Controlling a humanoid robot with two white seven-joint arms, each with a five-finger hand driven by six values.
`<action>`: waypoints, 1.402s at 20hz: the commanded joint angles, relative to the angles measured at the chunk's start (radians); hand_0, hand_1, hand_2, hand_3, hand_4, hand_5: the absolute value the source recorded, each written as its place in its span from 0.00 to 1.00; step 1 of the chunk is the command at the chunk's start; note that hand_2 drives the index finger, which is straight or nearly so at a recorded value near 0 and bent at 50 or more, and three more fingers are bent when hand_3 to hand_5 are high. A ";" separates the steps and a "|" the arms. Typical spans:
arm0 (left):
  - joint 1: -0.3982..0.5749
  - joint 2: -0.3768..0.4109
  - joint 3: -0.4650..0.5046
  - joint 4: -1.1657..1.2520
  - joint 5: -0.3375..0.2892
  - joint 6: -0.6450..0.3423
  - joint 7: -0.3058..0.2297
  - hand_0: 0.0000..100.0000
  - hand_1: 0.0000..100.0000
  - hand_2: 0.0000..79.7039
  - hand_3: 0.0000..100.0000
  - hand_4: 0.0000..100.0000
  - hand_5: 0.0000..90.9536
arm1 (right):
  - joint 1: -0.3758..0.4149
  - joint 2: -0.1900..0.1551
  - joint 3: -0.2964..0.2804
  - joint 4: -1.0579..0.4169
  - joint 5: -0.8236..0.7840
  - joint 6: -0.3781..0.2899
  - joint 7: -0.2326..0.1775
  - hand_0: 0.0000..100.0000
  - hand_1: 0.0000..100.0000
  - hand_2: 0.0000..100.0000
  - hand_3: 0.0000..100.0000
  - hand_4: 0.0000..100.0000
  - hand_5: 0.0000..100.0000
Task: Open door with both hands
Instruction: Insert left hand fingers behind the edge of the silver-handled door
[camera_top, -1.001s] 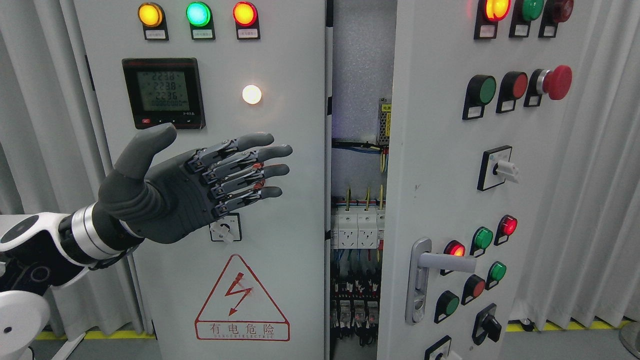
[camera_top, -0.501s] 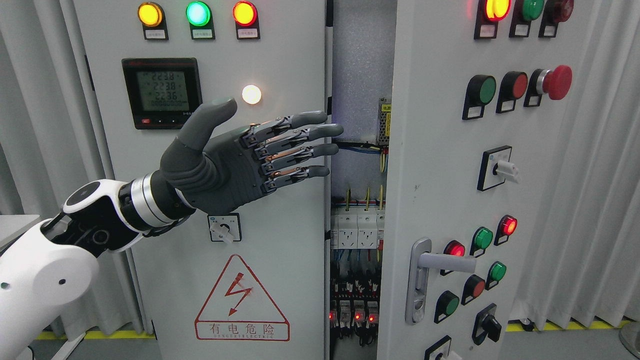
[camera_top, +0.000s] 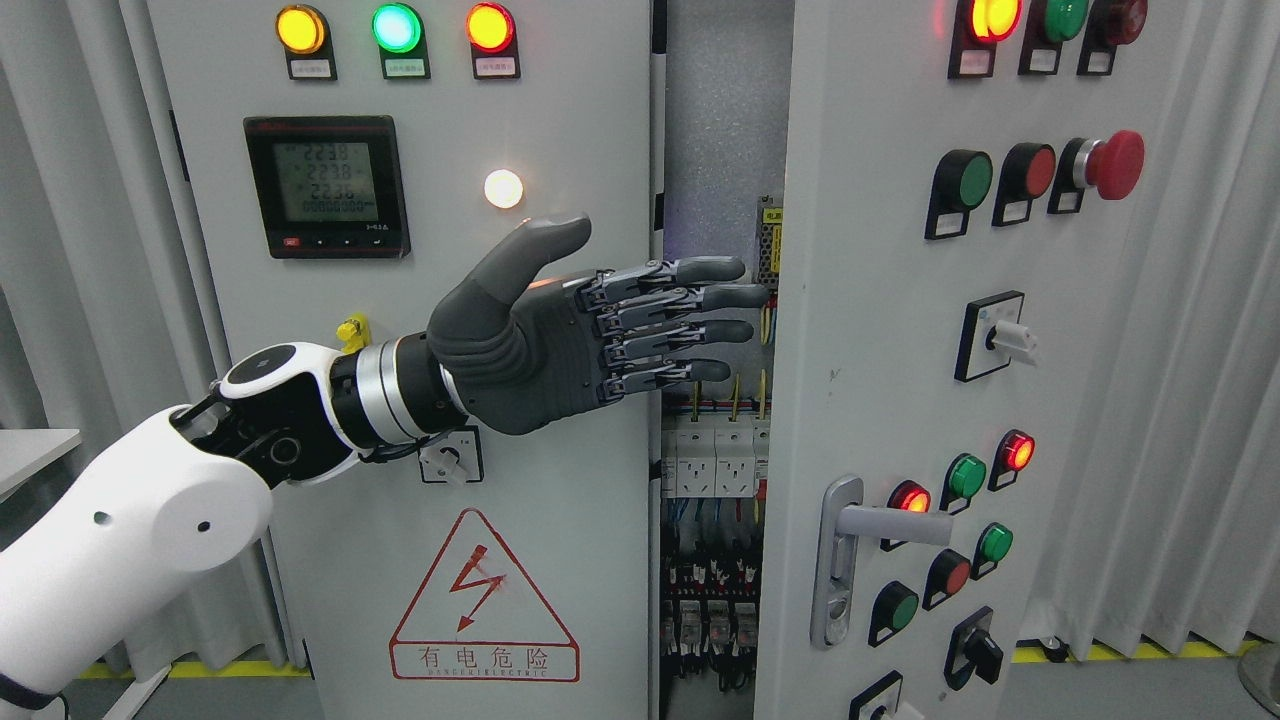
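Note:
A grey electrical cabinet fills the view. Its right door (camera_top: 870, 350) stands ajar, swung toward me, with a silver lever handle (camera_top: 880, 525) low on its left side. The left door (camera_top: 560, 560) looks closed. My left hand (camera_top: 650, 320) comes in from the lower left with fingers (camera_top: 690, 300) stretched out straight and thumb raised. The fingertips reach across the dark gap (camera_top: 715, 450) between the doors, close to the right door's inner edge. It holds nothing. No right arm shows.
Inside the gap are breakers (camera_top: 715, 460), wiring and terminal blocks. The left door carries a digital meter (camera_top: 327, 185), indicator lamps, a small rotary switch (camera_top: 450, 455) and a red shock-warning triangle (camera_top: 483, 600). The right door has several buttons and a red mushroom stop (camera_top: 1113, 163). Grey curtains flank both sides.
My left arm has swept rightward across the left door. The fingertips went from mid-panel to the gap between the doors. The hand stays flat and open; the doors have not moved.

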 joint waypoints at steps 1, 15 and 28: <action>-0.087 -0.059 -0.176 0.073 0.044 0.000 0.005 0.29 0.00 0.03 0.03 0.03 0.00 | 0.029 -0.009 0.000 0.000 0.000 -0.001 0.000 0.22 0.00 0.00 0.00 0.00 0.00; -0.158 -0.105 -0.179 0.031 0.106 0.007 0.006 0.29 0.00 0.03 0.03 0.03 0.00 | 0.029 -0.009 0.000 0.000 0.000 -0.001 0.000 0.22 0.00 0.00 0.00 0.00 0.00; -0.184 -0.205 -0.179 0.031 0.109 0.007 0.100 0.29 0.00 0.03 0.03 0.03 0.00 | 0.029 -0.009 0.000 0.000 0.000 -0.001 0.000 0.22 0.00 0.00 0.00 0.00 0.00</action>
